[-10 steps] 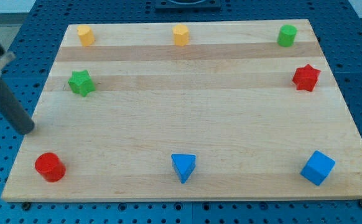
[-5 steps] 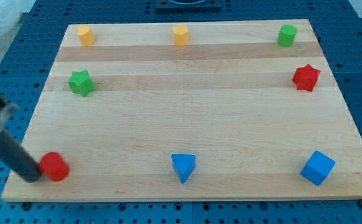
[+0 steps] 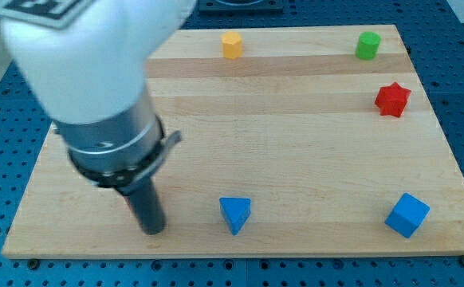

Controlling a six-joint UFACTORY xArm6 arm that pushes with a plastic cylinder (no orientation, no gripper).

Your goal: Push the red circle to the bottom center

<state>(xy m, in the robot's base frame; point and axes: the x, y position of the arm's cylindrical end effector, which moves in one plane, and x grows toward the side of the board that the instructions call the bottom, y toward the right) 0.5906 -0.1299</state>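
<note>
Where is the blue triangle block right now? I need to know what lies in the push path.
The blue triangle block sits at the board's bottom centre in the camera view, just to the view's right of my tip, with the blue cube far off toward the bottom right.

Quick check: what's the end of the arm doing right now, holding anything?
No jaws, only a rod: my tip rests on the board, left of the blue triangle, holding nothing. The red circle is not visible.
</note>
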